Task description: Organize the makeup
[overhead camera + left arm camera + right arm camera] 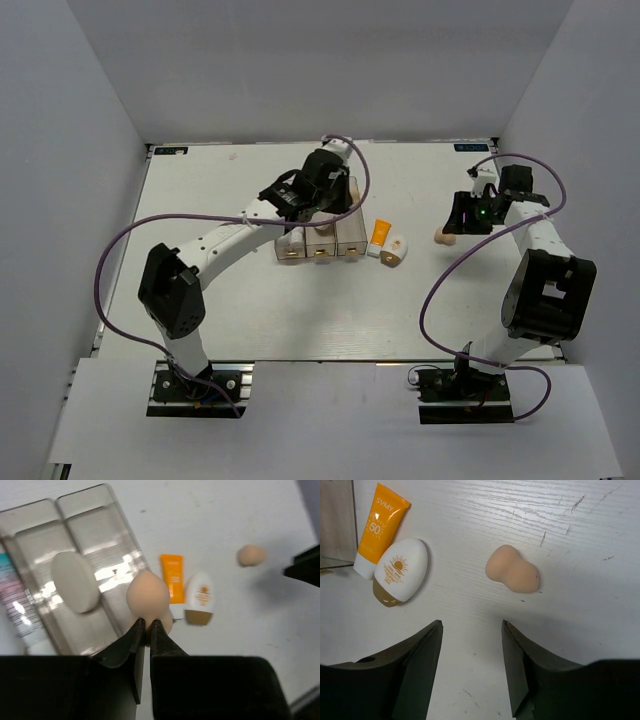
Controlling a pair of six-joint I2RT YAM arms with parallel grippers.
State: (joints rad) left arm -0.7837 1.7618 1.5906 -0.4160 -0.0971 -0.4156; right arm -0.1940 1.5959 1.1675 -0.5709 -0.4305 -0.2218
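Note:
My left gripper (147, 622) is shut on a beige egg-shaped sponge (147, 596) and holds it over the right edge of the clear tray (107, 517). A round pale puff (75, 581) lies in the tray's middle compartment, and a pink-and-blue printed tube (15, 605) lies at the left. An orange tube (172, 577) and a white oval tube with a gold cap (200, 597) lie right of the tray. My right gripper (471, 625) is open above the table, just short of a second beige sponge (512, 570). That sponge also shows in the top view (440, 236).
The tray (320, 240) sits mid-table under the left arm (300, 190). The orange tube (379, 234) and white oval tube (396, 248) lie between tray and right gripper (470, 215). Grey walls enclose the table on three sides.

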